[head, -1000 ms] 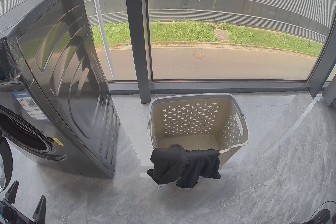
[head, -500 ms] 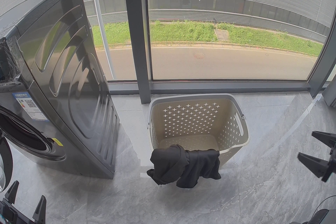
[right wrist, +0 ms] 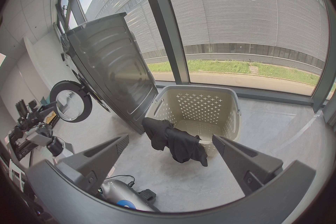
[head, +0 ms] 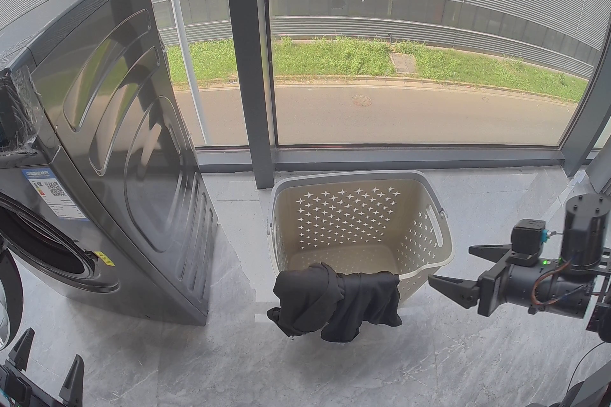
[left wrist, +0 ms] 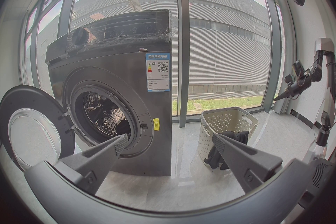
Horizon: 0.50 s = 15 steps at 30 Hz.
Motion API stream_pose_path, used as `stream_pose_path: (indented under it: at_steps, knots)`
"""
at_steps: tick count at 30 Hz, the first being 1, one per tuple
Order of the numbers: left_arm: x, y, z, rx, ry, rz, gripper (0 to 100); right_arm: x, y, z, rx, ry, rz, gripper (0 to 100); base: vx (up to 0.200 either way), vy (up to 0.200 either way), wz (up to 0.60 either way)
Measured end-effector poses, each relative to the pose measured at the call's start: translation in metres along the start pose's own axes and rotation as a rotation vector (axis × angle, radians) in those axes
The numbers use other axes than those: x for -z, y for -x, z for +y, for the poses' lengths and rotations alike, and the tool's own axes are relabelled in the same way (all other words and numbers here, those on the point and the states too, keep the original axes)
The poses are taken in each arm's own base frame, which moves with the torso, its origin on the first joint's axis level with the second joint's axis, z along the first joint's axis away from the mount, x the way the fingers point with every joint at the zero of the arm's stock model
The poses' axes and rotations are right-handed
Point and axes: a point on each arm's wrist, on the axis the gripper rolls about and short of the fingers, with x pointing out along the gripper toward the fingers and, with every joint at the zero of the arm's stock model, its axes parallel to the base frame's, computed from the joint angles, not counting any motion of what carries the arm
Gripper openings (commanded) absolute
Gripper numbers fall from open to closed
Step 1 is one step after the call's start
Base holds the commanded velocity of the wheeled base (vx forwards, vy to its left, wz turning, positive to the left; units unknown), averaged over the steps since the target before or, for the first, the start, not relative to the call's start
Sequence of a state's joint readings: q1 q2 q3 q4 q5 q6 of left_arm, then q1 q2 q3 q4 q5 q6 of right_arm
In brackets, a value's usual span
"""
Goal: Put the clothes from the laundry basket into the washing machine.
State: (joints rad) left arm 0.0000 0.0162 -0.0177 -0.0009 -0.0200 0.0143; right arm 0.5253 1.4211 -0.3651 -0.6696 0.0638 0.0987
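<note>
Right gripper [head: 450, 264] has its jaws apart and holds nothing. It sits just right of the laundry basket [head: 356, 174] and points at the black garment [head: 337, 303], probably lining up a grab. The garment is draped over the basket's near rim, part in and part out, so it looks easy to pinch from outside. Left gripper [head: 53, 346] is low by the washing machine [head: 127, 141], jaws apart, nothing held, cut off at the head view's edge. The door [left wrist: 31, 126] is swung open, presumably for loading. The drum [left wrist: 101, 116] is dark inside. The garment leaves most of the basket floor in view.
</note>
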Motion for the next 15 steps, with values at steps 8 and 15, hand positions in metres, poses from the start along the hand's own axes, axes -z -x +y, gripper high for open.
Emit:
stream_pose_path:
  at_steps: [8,15]
  knots:
    - [0.000,0.000,0.000,0.000,0.000,0.000,100,0.020,-0.036,0.002,0.053,-0.035,0.118,100,0.000,0.000,0.00]
    - [0.000,0.000,0.000,0.000,0.000,0.000,100,0.038,-0.064,0.004,0.104,-0.086,0.184,100,0.000,0.000,0.00]
